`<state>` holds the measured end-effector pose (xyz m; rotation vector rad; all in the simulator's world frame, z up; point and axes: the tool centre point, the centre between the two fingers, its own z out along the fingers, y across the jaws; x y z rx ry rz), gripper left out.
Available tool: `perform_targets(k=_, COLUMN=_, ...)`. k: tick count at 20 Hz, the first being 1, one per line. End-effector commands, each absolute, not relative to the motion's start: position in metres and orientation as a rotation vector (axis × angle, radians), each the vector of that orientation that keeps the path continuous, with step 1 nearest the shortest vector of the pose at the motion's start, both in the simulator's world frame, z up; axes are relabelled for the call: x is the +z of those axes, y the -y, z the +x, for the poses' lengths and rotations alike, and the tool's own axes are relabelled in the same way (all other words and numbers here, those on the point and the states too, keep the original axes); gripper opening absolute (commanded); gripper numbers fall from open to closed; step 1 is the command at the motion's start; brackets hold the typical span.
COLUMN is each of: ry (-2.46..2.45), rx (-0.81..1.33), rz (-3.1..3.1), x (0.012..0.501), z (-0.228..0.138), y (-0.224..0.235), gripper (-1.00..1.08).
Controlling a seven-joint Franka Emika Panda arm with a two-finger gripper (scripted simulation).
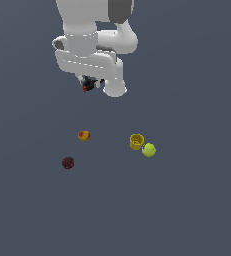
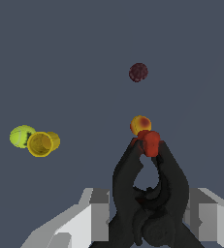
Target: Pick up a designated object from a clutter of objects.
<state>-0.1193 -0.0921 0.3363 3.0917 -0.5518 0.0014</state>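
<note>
Grey table (image 1: 197, 210) is seen well below the claw (image 2: 147, 220), which is closed on the clamp (image 2: 150, 189); light, stiff, best gripped at its body.

In the exterior view the arm (image 1: 94, 45) is cut off by the upper edge, and its bulk hides nearly all of the hand, so only a dark speck with a red spot marks the clamp (image 1: 90, 84), too small to show its prongs. In the wrist view the clamp (image 2: 150, 193) runs off the lower edge and covers the middle of the hand (image 2: 150, 227), whose grey fingers (image 2: 96, 218) are also cropped there, so their contact with it cannot be made out. The clamp's red tip overlaps the lower edge of the orange ball (image 2: 140, 124), and the yellow cup (image 2: 41, 143) hides part of the green ball (image 2: 21, 136).
</note>
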Motion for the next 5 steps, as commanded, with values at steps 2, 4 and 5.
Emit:
perform_targets(k=2, ry=0.552, rx=0.0, rz=3.092, x=0.3449, z=-0.1217, y=0.091, gripper=-1.0)
perform_targets(k=4, ry=0.552, rx=0.0, rz=3.092, x=0.3468, z=-0.1221, y=0.0908, gripper=-1.0)
perform_targets(k=5, ry=0.552, rx=0.0, rz=3.092, x=0.3471, z=-0.1222, y=0.0908, gripper=-1.0)
